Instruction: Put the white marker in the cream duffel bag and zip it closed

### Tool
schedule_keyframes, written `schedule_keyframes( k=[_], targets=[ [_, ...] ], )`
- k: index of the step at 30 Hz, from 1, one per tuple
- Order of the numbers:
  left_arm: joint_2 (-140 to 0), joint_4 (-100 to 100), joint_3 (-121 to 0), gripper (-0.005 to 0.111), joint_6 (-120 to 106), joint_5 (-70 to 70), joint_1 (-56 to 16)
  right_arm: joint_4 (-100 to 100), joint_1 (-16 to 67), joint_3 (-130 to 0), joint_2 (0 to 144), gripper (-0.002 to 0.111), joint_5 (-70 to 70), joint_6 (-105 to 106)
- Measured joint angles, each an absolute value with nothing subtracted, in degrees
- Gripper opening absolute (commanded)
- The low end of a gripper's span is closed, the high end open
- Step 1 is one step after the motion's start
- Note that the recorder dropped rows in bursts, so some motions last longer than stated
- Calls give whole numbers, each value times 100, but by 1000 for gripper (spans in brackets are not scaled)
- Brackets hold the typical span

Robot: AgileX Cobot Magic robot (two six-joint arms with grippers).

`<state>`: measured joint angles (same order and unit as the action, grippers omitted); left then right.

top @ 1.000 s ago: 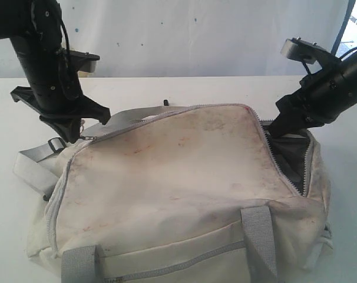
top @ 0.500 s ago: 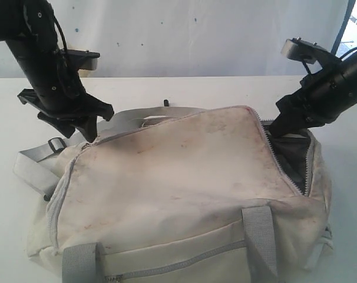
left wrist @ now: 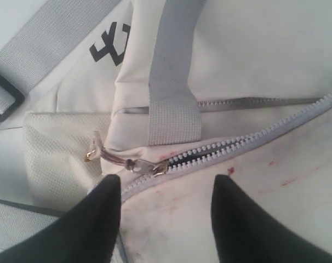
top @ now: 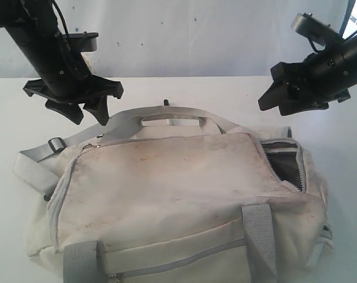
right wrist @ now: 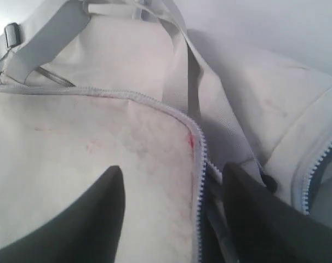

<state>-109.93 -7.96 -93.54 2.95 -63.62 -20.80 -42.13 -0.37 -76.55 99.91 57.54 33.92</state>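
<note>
Now that both arms have let go, the white marker cannot be seen, so it may be inside the cream duffel bag (top: 167,183), which lies flat on the bench (top: 178,94). The bag's right end (top: 283,162) gapes, dark inside. The left fingers (top: 100,112) and right fingers (top: 270,101) have lifted off, spread wide and holding nothing. The zip is not shut yet.

White table (top: 184,91) under the stained cream duffel bag (top: 167,188), its grey strap (top: 31,159) on the tabletop.
</note>
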Motion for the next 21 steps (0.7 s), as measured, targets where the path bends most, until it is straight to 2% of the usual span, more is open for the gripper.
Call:
schedule_keyframes(
  k=[12, 21],
  targets=[
    [-10993, -1266, -9354, 43, 304, -6472, -1870, -4185, 214, -7818, 10023, 54, 5952, 3288],
    [-10993, -1215, -9354, 43, 281, -6542, -1870, -4185, 632, -7831, 10739, 54, 5526, 3400]
  ],
)
